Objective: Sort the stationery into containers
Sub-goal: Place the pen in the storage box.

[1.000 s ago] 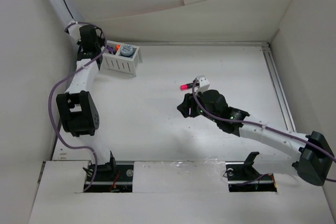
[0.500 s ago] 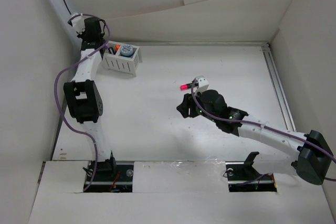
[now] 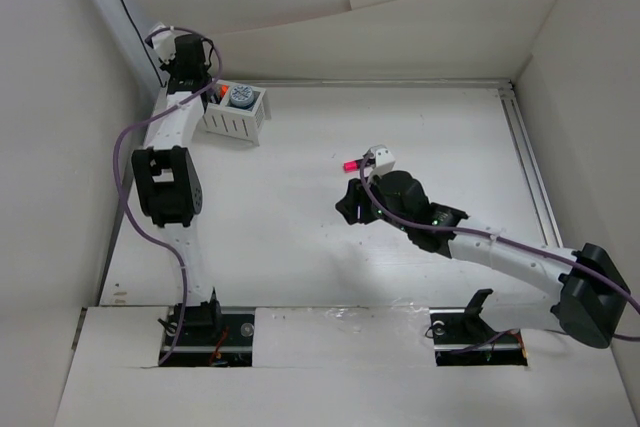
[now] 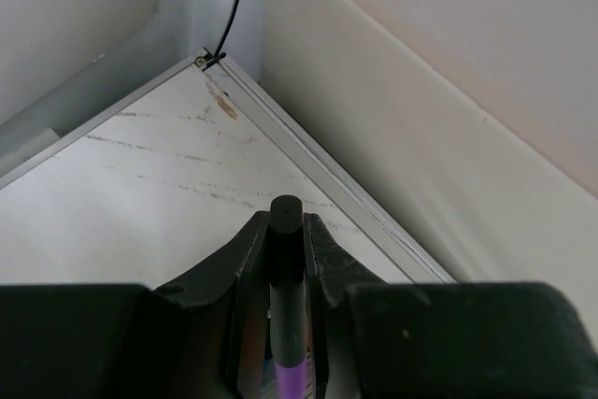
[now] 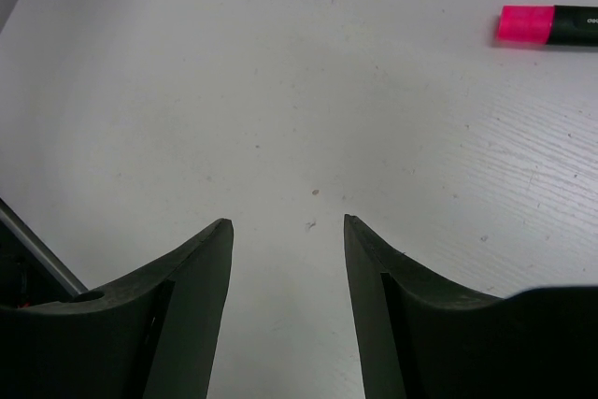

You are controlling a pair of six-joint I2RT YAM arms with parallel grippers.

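My left gripper (image 4: 285, 223) is shut on a short black marker pen (image 4: 286, 273) with a purple end, which stands between its fingers. In the top view this gripper (image 3: 197, 77) hangs at the far left corner, just left of the white slatted basket (image 3: 246, 125). The basket holds a grey-blue cylinder (image 3: 240, 97) and an orange-ended marker (image 3: 223, 90). A pink-ended marker (image 3: 352, 163) lies on the table mid-right and also shows in the right wrist view (image 5: 547, 24). My right gripper (image 5: 288, 226) is open and empty, well above the table just short of it (image 3: 350, 205).
White walls close in at the back and both sides. A metal rail (image 3: 530, 167) runs along the right edge and another along the far wall (image 4: 308, 161). The left arm's purple cable (image 3: 125, 177) loops beside its elbow.
My left arm has swung further back and right with the marker, its gripper now beside the basket's left end. The right arm has hardly moved.
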